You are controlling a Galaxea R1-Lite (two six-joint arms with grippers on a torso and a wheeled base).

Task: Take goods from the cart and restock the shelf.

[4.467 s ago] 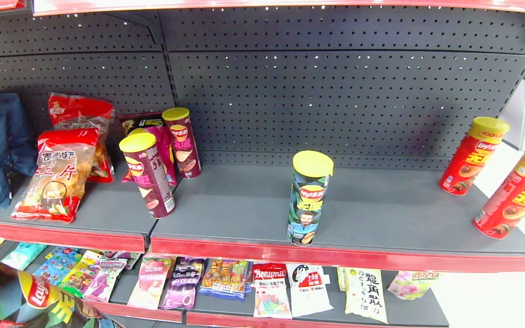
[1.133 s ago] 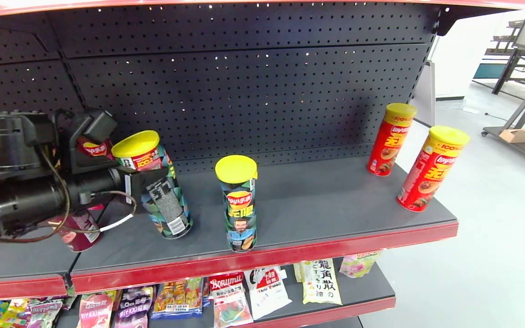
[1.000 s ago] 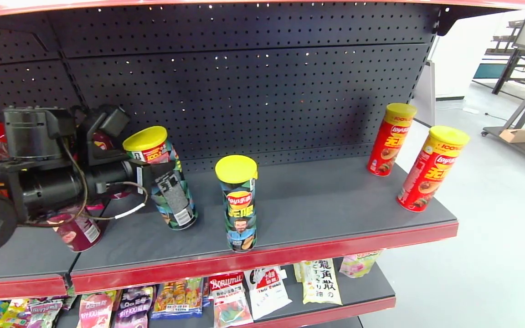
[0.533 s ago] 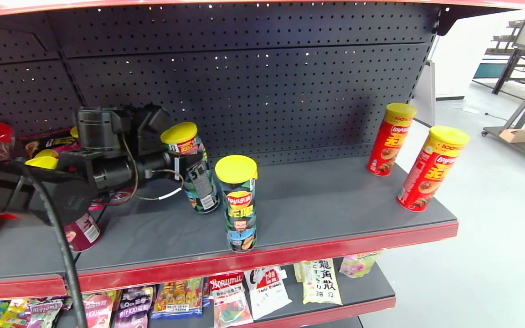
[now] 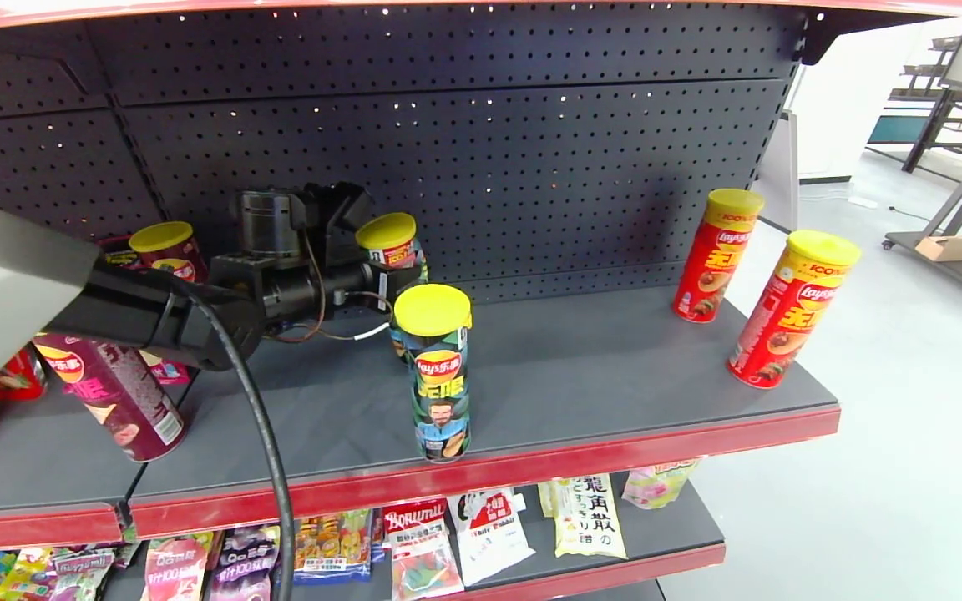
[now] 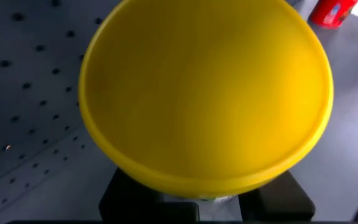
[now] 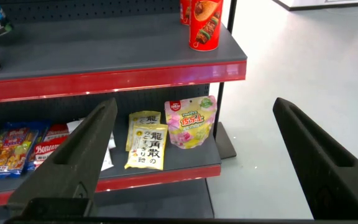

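L gripper (image 5: 389,280) clamped on held can (image 5: 392,244); over last sec carried it mostly right, a little back; front can (image 5: 441,376) just aisle-side of gripper; can base hidden; release prob. next; R gripper (image 7: 196,112) spread, empty.

The dark teal patterned cardboard crisp canister (image 5: 398,252) with a yellow plastic lid (image 6: 204,93) sits clamped between the fingers of the left gripper (image 5: 392,282). It is close to upright, near the pegboard back of the grey metal shelf (image 5: 615,380) with a red front lip; its base is hidden. 1 matching canister (image 5: 441,388) stands upright just in front of the gripper, at the lip. 2 red yellow-lidded canisters (image 5: 715,259) (image 5: 790,313) stand well apart to the gripper's right. 2 maroon canisters (image 5: 113,392) (image 5: 165,250) stand to its left.
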